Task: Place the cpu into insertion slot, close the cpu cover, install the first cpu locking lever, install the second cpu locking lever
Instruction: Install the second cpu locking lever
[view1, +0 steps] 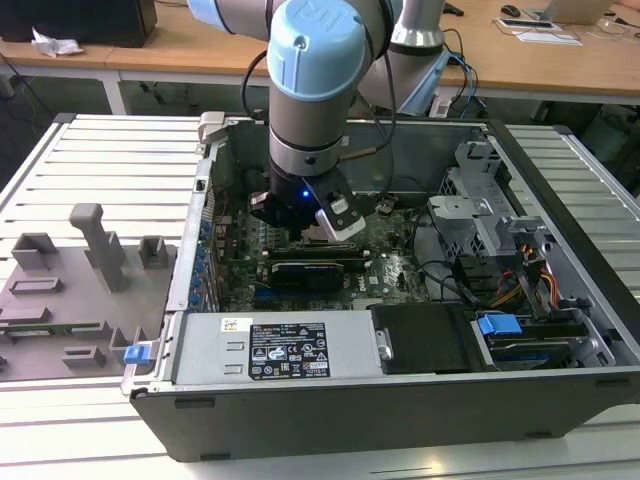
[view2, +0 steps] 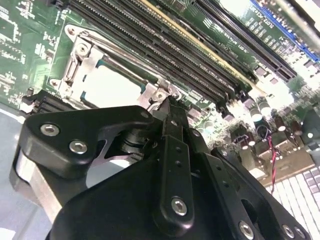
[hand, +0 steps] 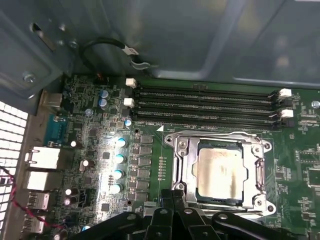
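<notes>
cpu: the cpu (hand: 220, 171) lies flat in the insertion slot (hand: 196, 192), pale silvery top up, seen through the cover's window; also in the second wrist view (view2: 112, 85)
insertion slot: on the green motherboard (hand: 90, 135), under the chip, beside the memory slots (hand: 205, 102); its dark edge shows as a thin band around the chip
cpu cover: the cpu cover (hand: 186, 165) looks folded down flat over the socket, its frame around the chip on all sides; from these pictures i judge the first two steps done
locking levers: thin metal rods run along the frame edges (view2: 131, 70), but whether either is hooked under its catch i cannot tell; i would count the lever steps as open or in hand
gripper: the gripper (view2: 169, 102) has its jaws pressed together to a narrow tip, pinching nothing that shows; the tip sits at the corner of the cover frame, touching or just beside it; in the first wrist view its black links (hand: 172, 220) lie at the frame's near edge
arm: in the exterior view the blue-capped arm (view1: 315, 60) reaches down into the open computer case (view1: 560, 330) at about 12 o'clock from the power supply (view1: 270, 350)
outside the case: a grey fixture tray (view1: 80, 300) sits right up close, at 9 o'clock of the case in the exterior view
</notes>
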